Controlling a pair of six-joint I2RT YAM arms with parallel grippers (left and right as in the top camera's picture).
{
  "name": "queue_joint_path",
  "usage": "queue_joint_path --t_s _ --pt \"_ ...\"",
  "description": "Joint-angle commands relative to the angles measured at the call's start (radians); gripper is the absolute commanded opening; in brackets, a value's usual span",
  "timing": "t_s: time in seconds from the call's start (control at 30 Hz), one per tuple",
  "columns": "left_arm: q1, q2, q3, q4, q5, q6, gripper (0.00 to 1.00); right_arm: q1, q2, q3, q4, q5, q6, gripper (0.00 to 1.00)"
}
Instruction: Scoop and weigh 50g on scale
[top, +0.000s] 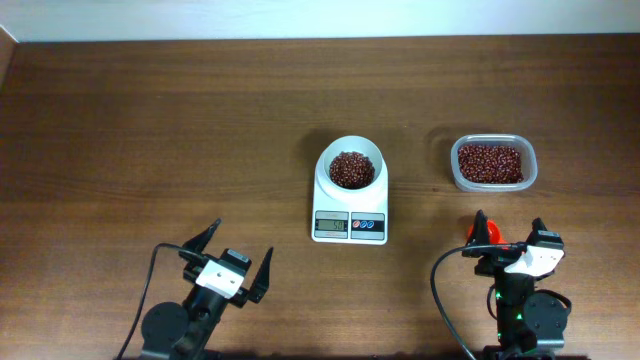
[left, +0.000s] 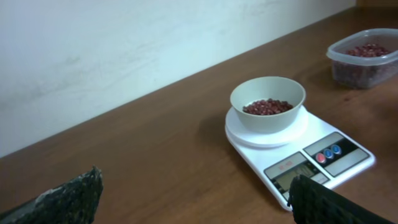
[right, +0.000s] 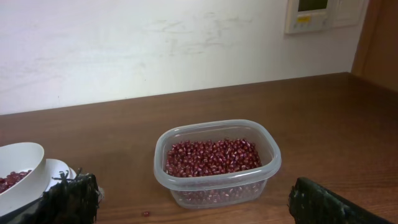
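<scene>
Step in hand: I judge the scooping part at least partly done. Red beans (top: 350, 170) lie in the bowl (top: 372, 152), and neither arm is carrying anything.
Scale: the scale (top: 350, 226) sits mid-table with its display and buttons facing me. The bowl stands on its round plate.
Reading: the display reads 50, but I cannot say whether the weight is reached.
Bean supply: the clear tub (right: 217, 186) is to the right of the scale, apart from it, and about half full.
Left gripper: the left gripper (top: 243, 240) hangs near my edge of the table (top: 150, 120), well apart from the scale. Its jaws are spread wide and hold nothing.
Right gripper: the right gripper (top: 510, 220) is just short of the tub. Its jaws are also spread wide and are empty.
Red thing: a small red-orange shape (top: 487, 232) lies beside the right fingers, partly hidden by the arm. It may be the scoop, but I cannot tell.
Stray bean: one bean (right: 145, 213) lies on the table in front of the tub.
Next move: I first need to check the reading against the weight wanted. If it is short, the right arm has to close on the scoop, dip into the tub and tip a small amount over the bowl. It must not press on the scale plate or nudge the bowl, since either would spoil the reading.
Risk: overshooting is likely, so I would add only a few beans at a time.
</scene>
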Motion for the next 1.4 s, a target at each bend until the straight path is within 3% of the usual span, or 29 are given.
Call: queue_joint_path --t_s 0.0,0.13,0.27,0.43,0.67,1.37 --pt "0.0 -0.01 -0.057 0.057 -0.033 -0.018 0.99 -0.005 -0.01 -0.005 -0.009 -0.006 -0.001 0.99" --pt "0.0 -0.01 -0.148 0.177 -0.074 -0.021 0.99 -0.005 -0.01 -0.005 -0.009 -0.006 -0.001 0.99" --pt "0.0 -0.011 -0.211 0.291 -0.1 -0.124 0.99 -0.005 -0.01 -0.005 -0.009 -0.006 -0.001 0.99" --pt "0.005 -0.011 -0.21 0.289 -0.132 -0.128 0.99 -0.005 -0.01 -0.005 -0.009 -0.006 -0.001 0.99" --pt "0.111 -0.011 -0.211 0.282 -0.122 -0.124 0.99 -0.005 -0.01 -0.005 -0.009 -0.006 -0.001 0.99" --pt "0.111 -0.011 -0.211 0.284 -0.133 -0.144 0.99 -0.005 -0.01 -0.005 -0.009 -0.006 -0.001 0.99"
